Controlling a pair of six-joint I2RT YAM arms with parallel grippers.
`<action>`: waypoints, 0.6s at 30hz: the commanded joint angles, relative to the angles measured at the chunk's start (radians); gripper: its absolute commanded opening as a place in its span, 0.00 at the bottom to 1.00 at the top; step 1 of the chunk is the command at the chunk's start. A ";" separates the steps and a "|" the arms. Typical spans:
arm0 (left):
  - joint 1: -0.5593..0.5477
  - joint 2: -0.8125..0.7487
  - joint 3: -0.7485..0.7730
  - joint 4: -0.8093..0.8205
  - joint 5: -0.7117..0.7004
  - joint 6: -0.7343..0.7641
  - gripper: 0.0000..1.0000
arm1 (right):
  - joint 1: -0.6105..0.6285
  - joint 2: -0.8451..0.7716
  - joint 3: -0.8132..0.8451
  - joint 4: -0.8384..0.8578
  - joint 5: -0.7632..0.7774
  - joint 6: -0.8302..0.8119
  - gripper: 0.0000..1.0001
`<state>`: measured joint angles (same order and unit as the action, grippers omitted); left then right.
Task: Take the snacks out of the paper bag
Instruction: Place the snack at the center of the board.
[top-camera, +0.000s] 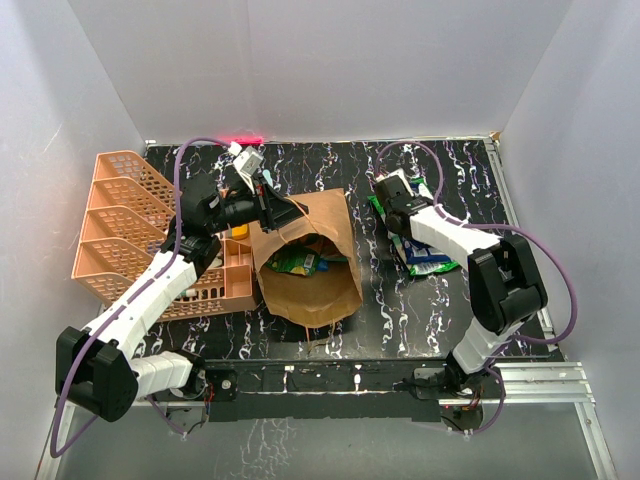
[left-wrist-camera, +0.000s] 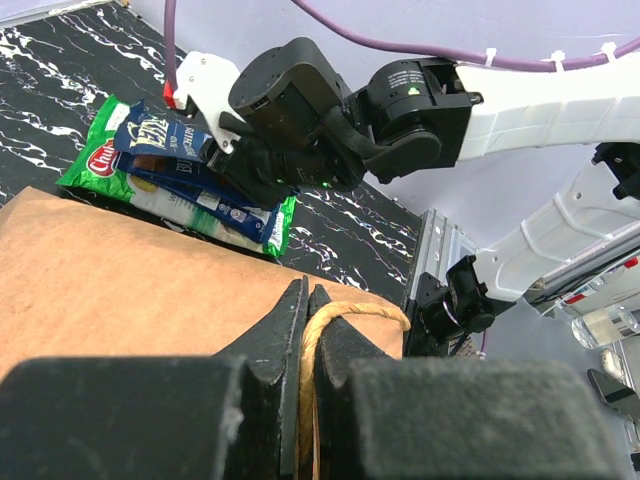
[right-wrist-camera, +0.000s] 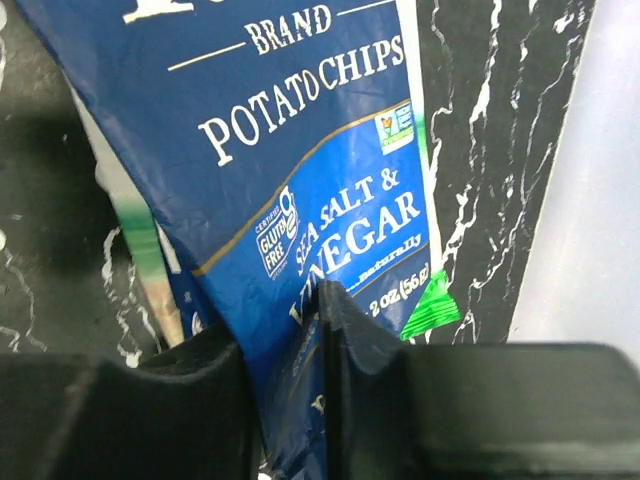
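The brown paper bag (top-camera: 318, 292) lies in the middle of the table, its mouth open toward the near side, and a green snack packet (top-camera: 297, 263) shows inside. My left gripper (top-camera: 288, 209) is at the bag's upper rim, shut on the twisted paper handle (left-wrist-camera: 352, 312); the bag's side (left-wrist-camera: 120, 290) fills the left wrist view. A pile of green and blue snack packets (top-camera: 425, 252) lies right of the bag and also shows in the left wrist view (left-wrist-camera: 170, 165). My right gripper (top-camera: 390, 198) is at the pile's far end, opening on a dark blue potato chips packet (right-wrist-camera: 300, 170).
An orange lattice organizer (top-camera: 120, 225) stands left of the bag, holding small items. White walls enclose the table on three sides. A metal rail (top-camera: 530, 375) runs along the near right edge.
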<state>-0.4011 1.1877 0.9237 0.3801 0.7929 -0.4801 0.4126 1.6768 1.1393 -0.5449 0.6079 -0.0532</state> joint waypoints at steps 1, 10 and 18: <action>0.007 -0.027 0.044 0.027 0.005 0.005 0.00 | 0.015 -0.119 0.043 -0.116 -0.058 0.184 0.34; 0.008 -0.012 0.040 0.049 0.019 -0.019 0.00 | 0.070 -0.628 -0.134 -0.138 -0.531 0.512 0.66; 0.008 -0.016 0.042 0.035 0.007 -0.005 0.00 | 0.092 -0.886 -0.263 -0.063 -0.812 0.548 0.64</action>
<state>-0.4011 1.1881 0.9237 0.3889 0.7979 -0.4984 0.4854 0.8360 0.9218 -0.6979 -0.0017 0.4301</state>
